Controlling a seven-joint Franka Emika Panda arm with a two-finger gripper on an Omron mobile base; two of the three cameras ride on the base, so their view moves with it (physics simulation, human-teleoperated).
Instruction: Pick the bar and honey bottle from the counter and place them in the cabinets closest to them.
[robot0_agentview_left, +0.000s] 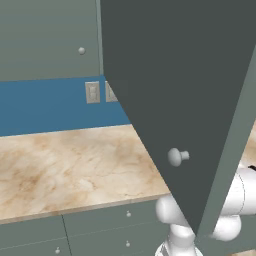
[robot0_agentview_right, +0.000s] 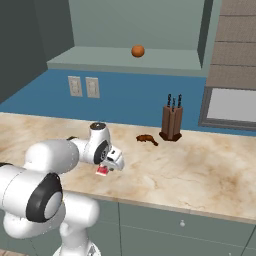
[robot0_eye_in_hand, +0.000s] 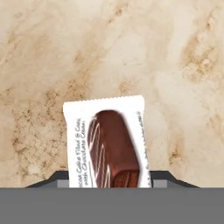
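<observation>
Your arm reaches forward and down from its base at the lower left of the right base view, elbow bent, wrist turned so the hand points at the counter (robot0_agentview_right: 200, 170). The gripper (robot0_agentview_right: 106, 167) sits low over the marbled slab with the bar (robot0_agentview_right: 102, 170) under it, near the front edge of the counter and left of the knife block (robot0_agentview_right: 171, 121).

In the hand view you look straight down on the bar (robot0_eye_in_hand: 109, 146): a white wrapper with a picture of a chocolate-coated bar and small print along its side, lying flat on the stone. The dark finger tips show at either side of its lower end, spread wide at the wrapper edges, so the pincer is open around the bar. The wrapper's lower end is cut off by the bottom of that view, so you cannot see the whole of it.

In the left base view an open cabinet door (robot0_agentview_left: 190, 90) with a round knob hides most of the arm; only white joints show beneath it.

An orange ball-like thing (robot0_agentview_right: 138, 51) rests on the open cabinet's shelf (robot0_agentview_right: 165, 65). A small brown object (robot0_agentview_right: 146, 139) lies beside the knife block, too small to identify.
</observation>
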